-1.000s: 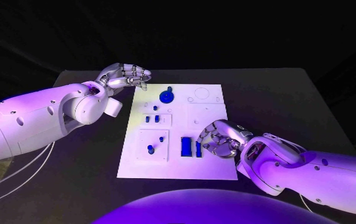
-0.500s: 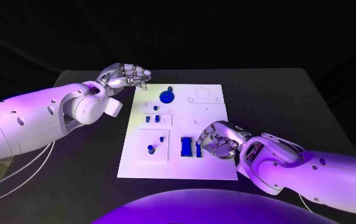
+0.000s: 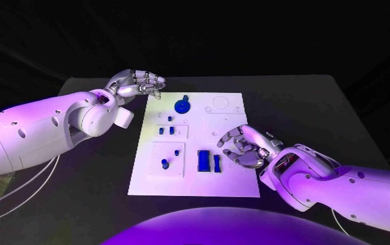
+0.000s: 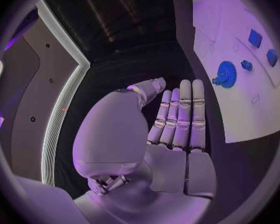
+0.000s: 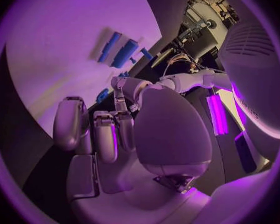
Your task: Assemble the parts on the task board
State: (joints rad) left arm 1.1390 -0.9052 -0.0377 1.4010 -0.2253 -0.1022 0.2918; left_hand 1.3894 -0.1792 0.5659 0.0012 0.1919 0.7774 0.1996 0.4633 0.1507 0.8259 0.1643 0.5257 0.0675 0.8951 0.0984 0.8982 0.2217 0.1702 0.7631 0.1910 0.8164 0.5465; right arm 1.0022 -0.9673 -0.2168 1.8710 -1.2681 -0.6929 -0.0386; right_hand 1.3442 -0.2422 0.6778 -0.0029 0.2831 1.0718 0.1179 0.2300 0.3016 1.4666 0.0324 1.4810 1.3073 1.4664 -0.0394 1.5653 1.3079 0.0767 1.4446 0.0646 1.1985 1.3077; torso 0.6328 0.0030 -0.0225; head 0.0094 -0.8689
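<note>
The task board lies in the middle of the black table; a blue gear sits near its far edge, two small blue parts sit toward its left edge, and two blue rectangular blocks stand near its near edge; the right hand hovers over the board just beside those blocks, fingers apart, holding nothing; the left hand hangs off the board's far left corner, fingers straight and close together, gripping nothing.
</note>
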